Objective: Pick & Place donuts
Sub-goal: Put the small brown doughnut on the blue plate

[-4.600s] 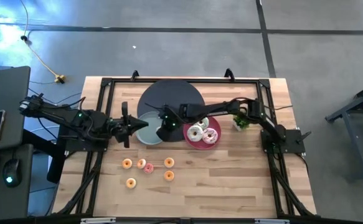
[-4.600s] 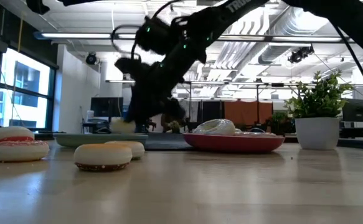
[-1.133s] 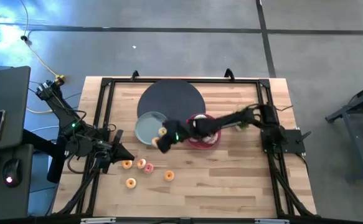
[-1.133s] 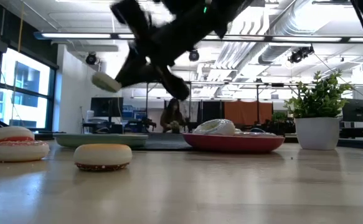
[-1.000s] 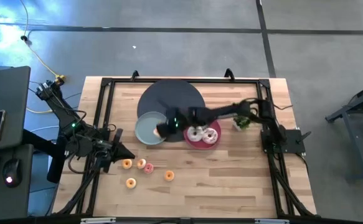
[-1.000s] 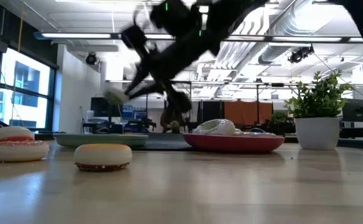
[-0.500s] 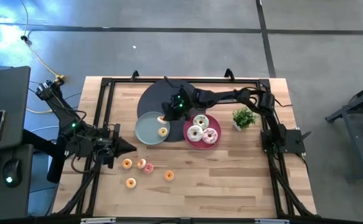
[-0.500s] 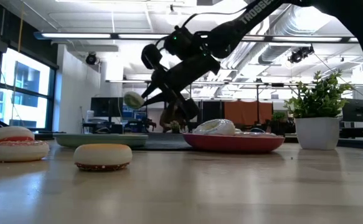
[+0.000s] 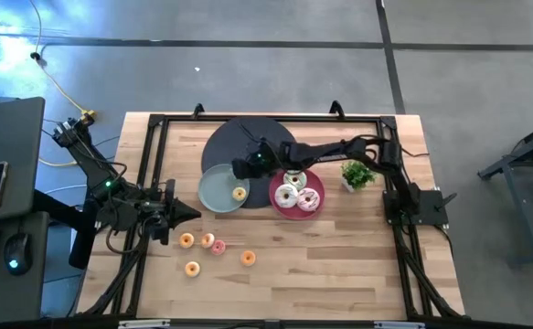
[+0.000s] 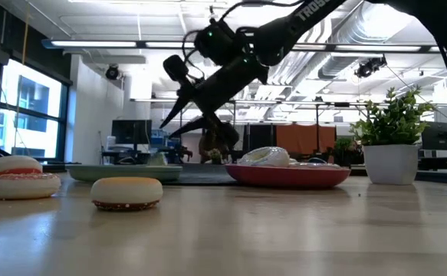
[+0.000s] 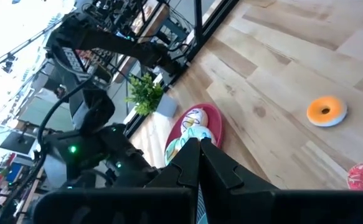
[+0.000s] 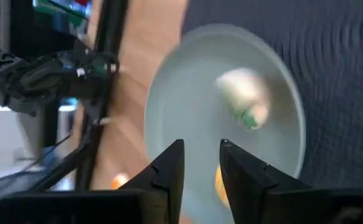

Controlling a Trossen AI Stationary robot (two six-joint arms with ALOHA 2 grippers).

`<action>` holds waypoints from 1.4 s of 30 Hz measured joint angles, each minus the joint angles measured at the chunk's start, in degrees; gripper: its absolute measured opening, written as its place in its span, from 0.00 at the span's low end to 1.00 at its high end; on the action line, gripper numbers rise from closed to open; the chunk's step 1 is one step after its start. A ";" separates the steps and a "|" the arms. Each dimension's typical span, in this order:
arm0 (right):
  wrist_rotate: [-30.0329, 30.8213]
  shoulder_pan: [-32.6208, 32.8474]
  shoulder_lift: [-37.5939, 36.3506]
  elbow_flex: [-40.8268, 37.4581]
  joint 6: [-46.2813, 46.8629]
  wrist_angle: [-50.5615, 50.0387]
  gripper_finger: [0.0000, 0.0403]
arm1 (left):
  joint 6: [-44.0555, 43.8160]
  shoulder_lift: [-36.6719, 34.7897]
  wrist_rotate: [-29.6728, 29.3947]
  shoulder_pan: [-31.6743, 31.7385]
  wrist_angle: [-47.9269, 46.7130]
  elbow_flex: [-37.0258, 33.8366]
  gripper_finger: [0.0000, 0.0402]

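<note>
High view has the wood table (image 9: 339,274) on grey floor, right gripper (image 9: 239,170) parted over the grey-green plate (image 9: 213,194) holding an orange donut (image 9: 239,193), left gripper (image 9: 193,215) closed.

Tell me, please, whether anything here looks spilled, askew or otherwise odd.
Nothing looks spilled or damaged. Only a pale donut over the grey-green plate stands out, seemingly dropping from the open right claw.
</note>
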 joint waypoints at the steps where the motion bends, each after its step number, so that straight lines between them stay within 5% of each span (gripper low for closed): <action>1: 1.75 0.70 0.00 0.02 -2.03 0.86 0.25 | -0.02 0.00 0.00 0.00 0.02 0.00 0.00; 10: 3.38 2.40 0.02 5.32 -11.11 -2.19 0.26 | -0.22 0.00 -0.03 0.00 0.03 0.00 0.00; 18: -9.29 6.10 -0.41 8.65 -31.21 -24.52 0.26 | -0.24 0.00 -0.07 0.00 -0.16 0.00 0.00; 24: -10.15 15.53 -0.66 8.11 -38.55 -36.61 0.26 | -0.20 -0.02 0.25 0.00 -0.79 0.00 0.00; 31: 1.42 25.64 -0.36 7.41 -37.77 -26.46 0.26 | -0.06 0.02 5.41 0.00 -1.79 0.03 0.00; 37: 6.10 27.12 3.73 7.28 -28.87 -21.31 0.26 | -0.07 0.02 8.39 0.00 -2.16 0.03 0.00; 42: 14.13 30.22 3.67 8.57 -33.20 -20.79 0.26 | -0.24 0.02 9.62 0.00 -2.27 0.03 0.00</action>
